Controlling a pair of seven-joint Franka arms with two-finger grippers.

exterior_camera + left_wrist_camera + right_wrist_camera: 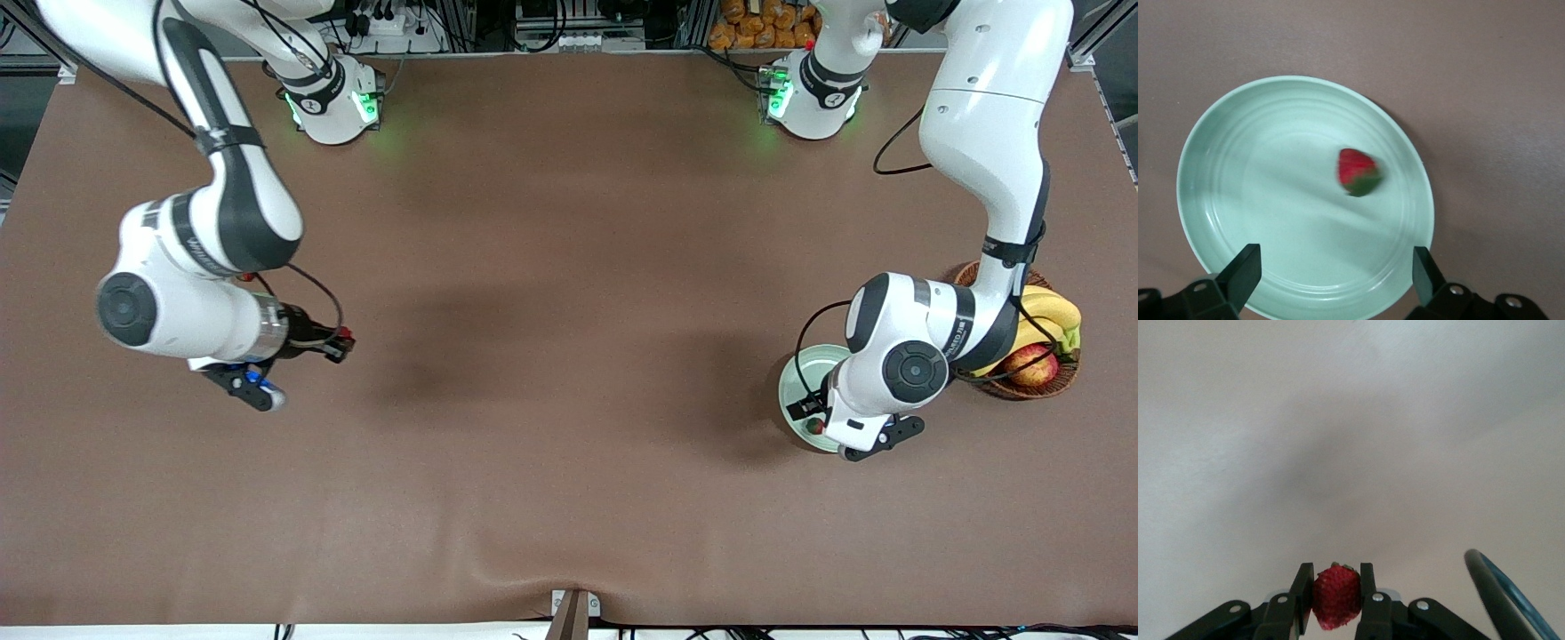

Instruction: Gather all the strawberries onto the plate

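The pale green plate sits toward the left arm's end of the table, beside the basket. One strawberry lies in it, red with a green cap, and shows at the plate's near rim in the front view. My left gripper hangs just over the plate, open, with nothing between its fingers. My right gripper is up over the bare table toward the right arm's end, shut on a second strawberry, which shows as a red spot at the fingertips.
A brown wicker basket with bananas and a red-yellow apple stands right beside the plate. The brown table cloth stretches between the two arms.
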